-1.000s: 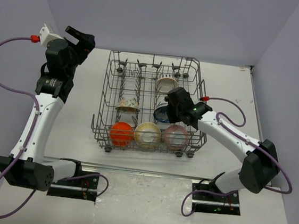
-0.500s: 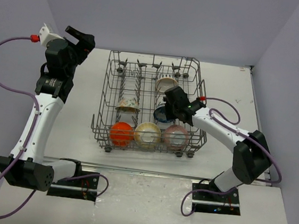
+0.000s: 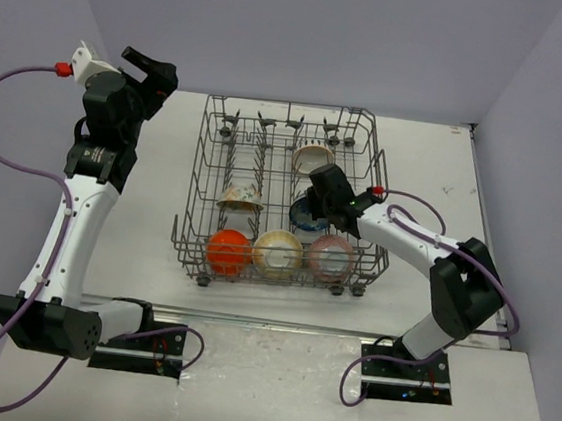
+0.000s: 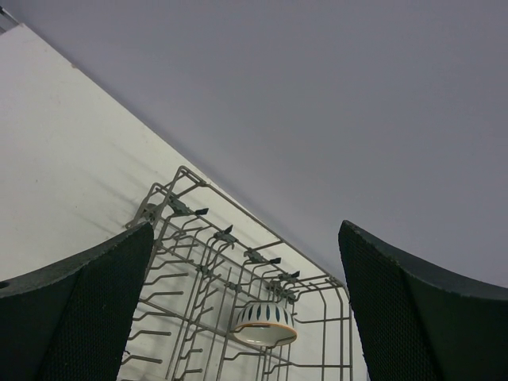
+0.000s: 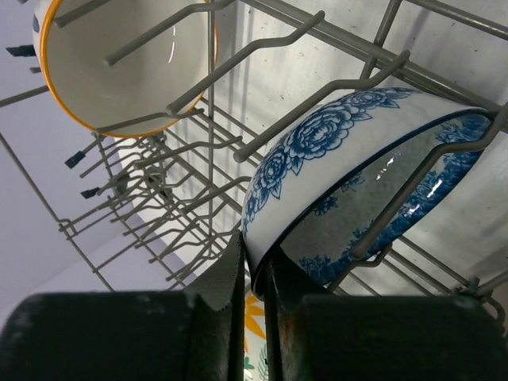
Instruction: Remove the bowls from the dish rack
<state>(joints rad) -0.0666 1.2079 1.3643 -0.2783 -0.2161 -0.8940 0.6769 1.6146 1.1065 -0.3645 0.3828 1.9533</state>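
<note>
Right wrist view has the right gripper (image 5: pixel 254 266) clamped on the rim of the blue-and-white bowl (image 5: pixel 333 151). It stands on edge mid-right in the dish rack (image 3: pixel 206 162), mouth tilted up toward the near side, I think, rim running left-right. My worry is that thin rim grip slipping, or the bowl snagging the tines (image 5: pixel 413 186) crossing it if it's pulled out crooked.

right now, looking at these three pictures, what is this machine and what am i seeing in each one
Two robot arms sit at a table's near edge. One picture looks down from above; the other two come from wrist cameras. A wire dish rack holds small bowls, such as the orange bowl in its near row. The left pincer is raised, open and empty. The right pincer, inside the rack, is shut on the rim of the blue-and-white bowl.
</note>
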